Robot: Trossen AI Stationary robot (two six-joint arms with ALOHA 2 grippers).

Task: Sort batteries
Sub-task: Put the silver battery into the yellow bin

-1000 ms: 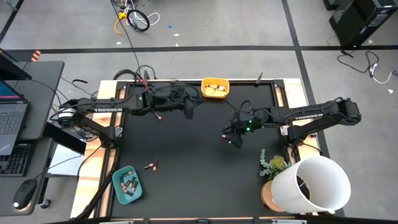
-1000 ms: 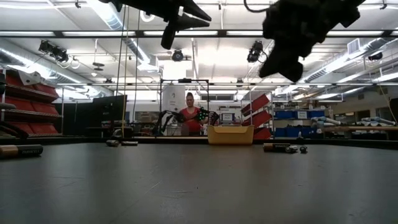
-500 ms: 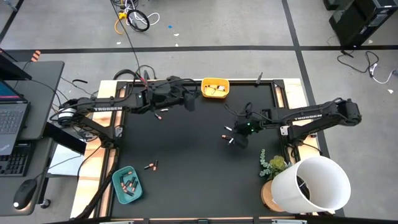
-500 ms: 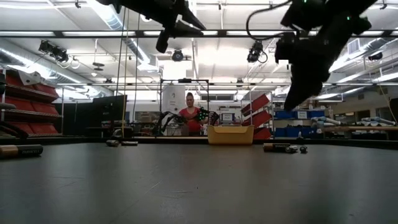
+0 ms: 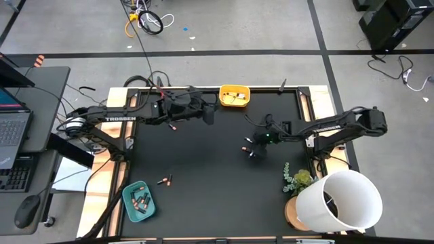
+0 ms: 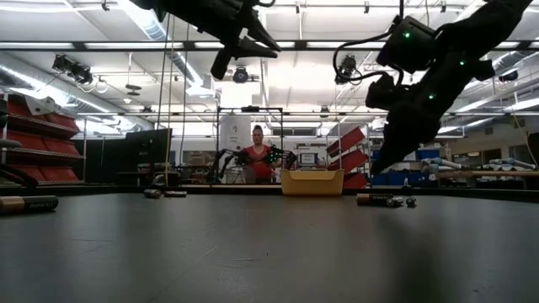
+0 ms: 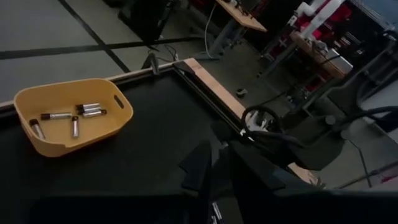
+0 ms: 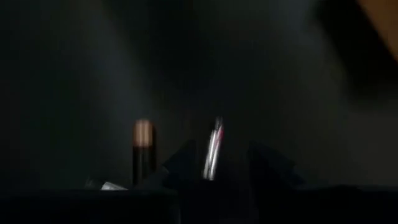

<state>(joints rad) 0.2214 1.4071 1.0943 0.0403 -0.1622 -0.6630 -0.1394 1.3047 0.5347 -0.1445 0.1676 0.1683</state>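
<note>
My left gripper (image 5: 207,115) hangs above the table beside the yellow tray (image 5: 234,95) and holds nothing. That tray holds several batteries (image 7: 74,115). My right gripper (image 8: 217,158) is low over the table's middle right (image 5: 253,149) and open. Its fingers stand on either side of a silvery, red-ended battery (image 8: 213,149) that lies on the table. A copper-and-black battery (image 8: 143,149) lies just beside it. Two more batteries (image 5: 165,180) lie near the teal tray (image 5: 138,201). My left gripper has a silvery battery below its two fingers. Only a small bright piece (image 7: 215,211) shows in the gap; the fingers hide the rest. The battery lies on the table.
The teal tray at the near left holds several batteries. A white bucket (image 5: 342,200) and a small plant (image 5: 298,179) stand at the near right corner. A person (image 6: 259,160) stands beyond the far edge. The black table top (image 5: 203,163) lies bare between the arms.
My right gripper has come down from high above the table toward the two batteries at the middle right. My left gripper has shifted a little toward the far edge and the yellow tray.
</note>
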